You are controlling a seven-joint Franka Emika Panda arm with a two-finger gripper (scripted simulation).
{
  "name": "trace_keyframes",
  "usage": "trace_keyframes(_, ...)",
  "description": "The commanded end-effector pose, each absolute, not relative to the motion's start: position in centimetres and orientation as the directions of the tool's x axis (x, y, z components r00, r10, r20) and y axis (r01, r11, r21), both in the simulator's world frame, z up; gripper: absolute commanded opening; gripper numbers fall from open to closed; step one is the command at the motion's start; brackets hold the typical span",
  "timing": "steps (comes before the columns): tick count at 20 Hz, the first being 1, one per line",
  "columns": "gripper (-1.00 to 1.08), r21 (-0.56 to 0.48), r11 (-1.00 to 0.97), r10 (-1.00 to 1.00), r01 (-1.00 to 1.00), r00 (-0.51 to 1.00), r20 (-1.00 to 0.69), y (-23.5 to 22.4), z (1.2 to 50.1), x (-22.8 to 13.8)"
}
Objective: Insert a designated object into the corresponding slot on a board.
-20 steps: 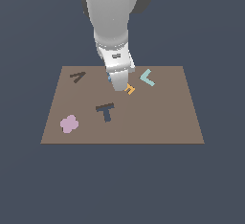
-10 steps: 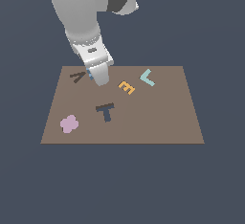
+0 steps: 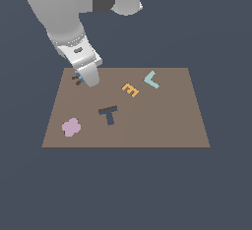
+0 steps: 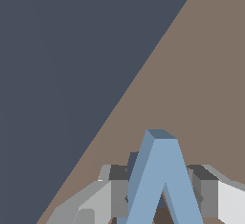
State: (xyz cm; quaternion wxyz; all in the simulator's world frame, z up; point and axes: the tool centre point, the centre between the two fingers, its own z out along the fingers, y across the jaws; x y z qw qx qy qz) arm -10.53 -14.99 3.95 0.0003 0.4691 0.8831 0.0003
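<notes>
Dark slate-grey emptiness surrounds my one landmark, the brown board (image 3: 162,121), which lies flat and carries everything. On it I see a navy T piece (image 3: 109,115) near the middle, an orange E piece (image 3: 130,90) and a pale teal L piece (image 3: 152,80) toward its far edge, and a pink flower piece (image 3: 71,127) near its near corner on the exterior view's left.

My gripper (image 3: 87,80) hangs over the board's far corner on the exterior view's left, right above the dark A-shaped slot (image 3: 77,80), of which only a sliver shows. In the wrist view the jaws are pinching the blue letter piece (image 4: 160,180) from both flanks, so it sits between the fingers (image 4: 112,196), above the board.

I judge this piece rigid, thin and light, with smooth faces that could slip or twist; holding it across its legs near the crossbar looks soundest.
</notes>
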Motion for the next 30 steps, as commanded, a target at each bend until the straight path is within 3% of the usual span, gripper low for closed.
trace_keyframes(1, -1.0, 0.001, 0.58, 0.814, 0.814, -0.58, 0.0, -15.8, 4.0, -10.4)
trace_keyframes(21, -1.0, 0.001, 0.609, 0.794, 0.794, -0.609, -0.001, -16.9, 3.0, -10.1)
trace_keyframes(22, 1.0, 0.001, 0.609, 0.794, 0.794, -0.609, -0.001, -16.9, 3.0, -10.1)
trace_keyframes(30, 1.0, 0.001, 0.609, 0.794, 0.794, -0.609, -0.001, -16.9, 3.0, -10.1)
